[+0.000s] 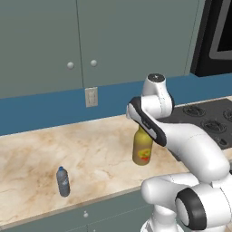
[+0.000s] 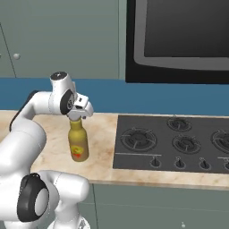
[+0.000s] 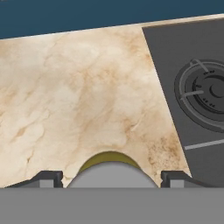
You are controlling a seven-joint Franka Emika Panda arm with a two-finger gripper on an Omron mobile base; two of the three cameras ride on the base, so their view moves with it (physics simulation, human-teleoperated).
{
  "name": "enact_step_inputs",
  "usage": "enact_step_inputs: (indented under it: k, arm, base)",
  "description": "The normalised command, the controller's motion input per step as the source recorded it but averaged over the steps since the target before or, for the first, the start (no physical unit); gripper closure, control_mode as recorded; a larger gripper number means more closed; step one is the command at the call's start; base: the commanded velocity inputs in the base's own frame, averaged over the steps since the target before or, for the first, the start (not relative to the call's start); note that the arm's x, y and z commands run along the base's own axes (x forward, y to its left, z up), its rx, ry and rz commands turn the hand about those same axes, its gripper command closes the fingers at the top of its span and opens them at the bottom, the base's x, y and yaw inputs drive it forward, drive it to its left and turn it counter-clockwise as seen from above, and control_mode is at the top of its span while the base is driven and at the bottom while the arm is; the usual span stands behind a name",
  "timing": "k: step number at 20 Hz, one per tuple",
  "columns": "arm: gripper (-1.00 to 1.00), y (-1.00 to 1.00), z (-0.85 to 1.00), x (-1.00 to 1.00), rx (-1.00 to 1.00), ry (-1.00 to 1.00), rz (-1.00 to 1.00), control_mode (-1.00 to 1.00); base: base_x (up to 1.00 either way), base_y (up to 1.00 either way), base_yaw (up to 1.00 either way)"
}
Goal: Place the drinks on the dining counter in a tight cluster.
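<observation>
Amber bottle [image 1: 142, 152] stands upright on wall tabletop [image 1: 90, 149], just left of the black cooktop [image 2: 179, 143] in right base view, w/ the hand [image 2: 77, 117] set over its grey cap [image 3: 110, 175]. Hand view: cap sits centred betw. the two dark fingertips [image 3: 46, 178], one at 9 o'clock and one at 3 o'clock of it, w/ a small gap showing each side. Jaws stand fairly wide around the neck; contact not confirmed, so cannot tell if grip is made or just bracketing. Bottle base looks to be on the marble, not lifted. Small water bottle [image 1: 63, 181] also upright on same tabletop, well apart from amber one, at approx. 8 o'clock of it in left base view, near the front edge. Judgement on progress: early. Both visible drinks are on the wall tabletop w/ blue backsplash [image 1: 45, 108], none at the dining counter. Current step reads as pick-up of amber bottle, grasp stage. Left to do, as far as can be judged: secure grip, lift, carry over, set down; then same for water bottle, placing close together.
</observation>
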Motion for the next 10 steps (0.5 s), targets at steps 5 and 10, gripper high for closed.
enact_step_inputs:
  k: [5,10]
  arm:
    - [1.0,-0.06,0.0,-0.32,0.01,-0.04,0.0,-1.0]
    - [1.0,-0.11,0.19,-0.57,0.01,-0.06,0.0,-1.0]
  base:
    - [0.0,0.0,0.0]
    - [0.0,0.0,0.0]
